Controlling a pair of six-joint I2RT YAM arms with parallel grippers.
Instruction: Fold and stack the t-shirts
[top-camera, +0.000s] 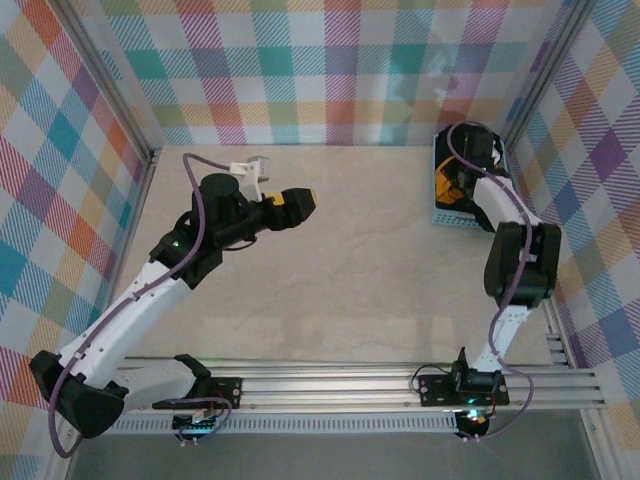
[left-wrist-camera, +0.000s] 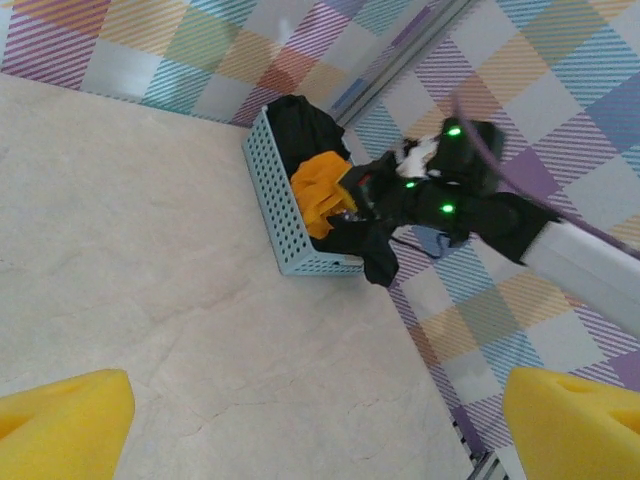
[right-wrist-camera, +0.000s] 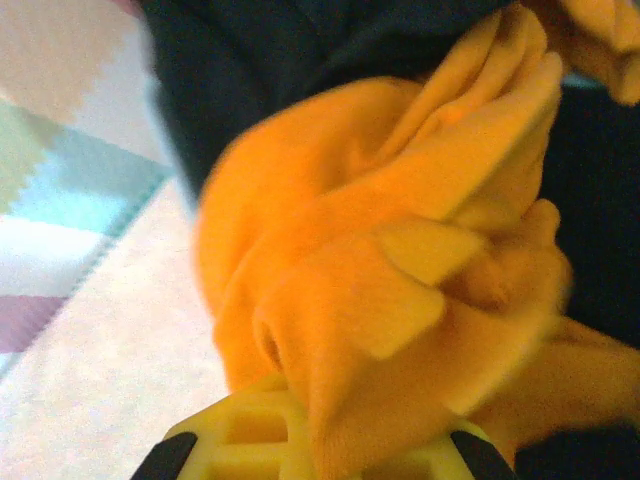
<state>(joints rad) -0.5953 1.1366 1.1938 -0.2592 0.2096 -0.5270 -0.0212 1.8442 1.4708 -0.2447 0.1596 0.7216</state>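
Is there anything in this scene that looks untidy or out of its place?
Yes. A black t-shirt seems to spill over one end of the light blue basket and hang outside it. The orange t-shirt lies crumpled inside, not yet folded. Nothing looks damaged.

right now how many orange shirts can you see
1: the orange shirt is bunched in the blue basket at the table's far right corner, among black shirts, the right gripper closed on it. More may be buried.

Bright, even light with only faint shadows, right wrist view close and blurred, overhead view sharp
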